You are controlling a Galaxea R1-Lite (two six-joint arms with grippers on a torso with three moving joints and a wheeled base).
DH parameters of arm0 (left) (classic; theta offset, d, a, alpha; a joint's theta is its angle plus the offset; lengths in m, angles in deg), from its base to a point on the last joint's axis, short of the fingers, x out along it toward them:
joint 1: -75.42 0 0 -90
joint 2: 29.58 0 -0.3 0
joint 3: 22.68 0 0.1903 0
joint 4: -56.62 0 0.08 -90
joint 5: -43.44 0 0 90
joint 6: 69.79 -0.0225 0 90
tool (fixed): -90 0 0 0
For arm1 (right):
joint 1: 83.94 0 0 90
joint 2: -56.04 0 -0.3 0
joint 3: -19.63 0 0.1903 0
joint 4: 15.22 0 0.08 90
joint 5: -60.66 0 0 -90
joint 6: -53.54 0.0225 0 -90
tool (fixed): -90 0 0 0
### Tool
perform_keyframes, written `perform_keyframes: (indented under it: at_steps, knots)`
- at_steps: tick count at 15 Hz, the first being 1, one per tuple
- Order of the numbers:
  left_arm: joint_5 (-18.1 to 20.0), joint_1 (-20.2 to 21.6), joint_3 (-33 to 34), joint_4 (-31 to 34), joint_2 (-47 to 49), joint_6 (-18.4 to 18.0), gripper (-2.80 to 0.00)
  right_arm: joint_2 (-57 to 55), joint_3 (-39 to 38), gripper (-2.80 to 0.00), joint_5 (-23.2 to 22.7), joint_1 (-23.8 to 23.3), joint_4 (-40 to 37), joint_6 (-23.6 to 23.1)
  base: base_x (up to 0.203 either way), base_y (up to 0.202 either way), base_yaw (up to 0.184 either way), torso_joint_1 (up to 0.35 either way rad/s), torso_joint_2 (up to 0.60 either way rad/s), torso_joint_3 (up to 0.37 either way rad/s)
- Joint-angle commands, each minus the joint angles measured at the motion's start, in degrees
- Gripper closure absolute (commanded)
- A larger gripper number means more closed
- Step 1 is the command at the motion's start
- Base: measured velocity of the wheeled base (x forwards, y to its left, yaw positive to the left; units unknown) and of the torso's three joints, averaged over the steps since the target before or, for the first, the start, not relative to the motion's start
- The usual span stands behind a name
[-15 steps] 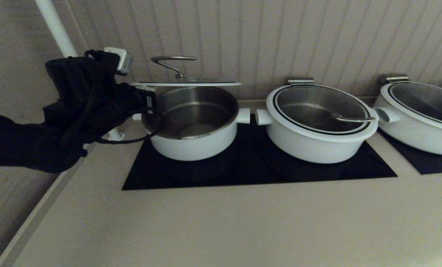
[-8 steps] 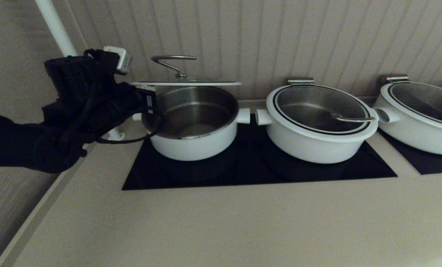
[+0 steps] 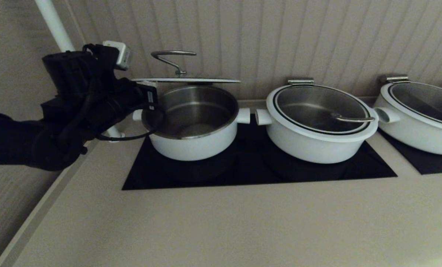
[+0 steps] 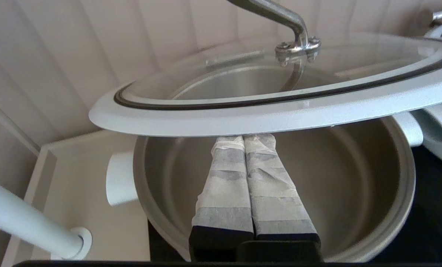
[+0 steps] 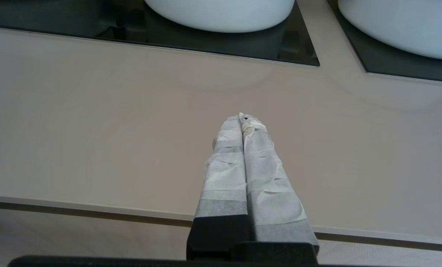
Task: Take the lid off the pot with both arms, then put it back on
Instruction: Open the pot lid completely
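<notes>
Lid [image 3: 185, 80] up off the pot [image 3: 191, 122], tilted with its front edge raised above the open steel bowl, hinged side toward the back wall. Wire loop handle [image 3: 172, 59] standing up from the glass. From the left wrist camera, broad white rim of lid [image 4: 243, 118] crossing directly over the taped fingers [image 4: 224, 185], which run up beneath it with tips hidden under the rim's underside. Left gripper [image 4: 243, 142] pressed together, no gap between the two fingers, propping the lid from below rather than pinching it. Seen from the head camera, left gripper [image 3: 146, 97] at the pot's left rim, black arm reaching in from the left edge, cable looping down by the pot wall.

Pot on the left zone of a black cooktop [image 3: 258, 167], set in a beige counter [image 3: 221, 226]. White stub handle at its right side just beside the stub handle of a wider white pot [image 3: 319, 126], lidded, on the same cooktop. Third white pot [image 3: 421, 115] further right on a separate dark panel. White pipe [image 3: 54, 26] rising along the ribbed wall behind the left arm.

Right gripper [image 5: 245, 118] low over the counter's front part, well apart from the pots, fingers closed tight against each other with nothing between them. Not visible from the head camera.
</notes>
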State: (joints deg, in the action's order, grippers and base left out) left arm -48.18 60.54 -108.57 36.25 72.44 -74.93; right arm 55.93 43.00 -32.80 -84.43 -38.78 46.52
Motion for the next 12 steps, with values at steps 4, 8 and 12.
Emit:
perform_keyframes:
  at_steps: [4, 8, 12]
  knots:
    - [-0.05, 0.02, -1.82, -0.29, 0.47, -0.04, 0.00, 0.02, 0.00, 0.00, -0.05, 0.05, -0.04, -0.10, 0.000, 0.000, 0.000, 0.000, 0.00, 0.000]
    - [-0.05, 0.02, -2.08, -0.29, 0.47, -0.04, 0.00, -0.07, 0.00, 0.00, -0.05, 0.05, 0.02, -0.10, 0.000, 0.000, 0.000, 0.000, 0.00, 0.000]
    - [-0.05, 0.02, -4.05, -0.29, 1.15, 0.22, 0.00, -0.07, 0.00, 0.00, -0.05, 0.01, 0.02, -0.10, 0.000, 0.000, 0.000, 0.000, 0.00, 0.000]
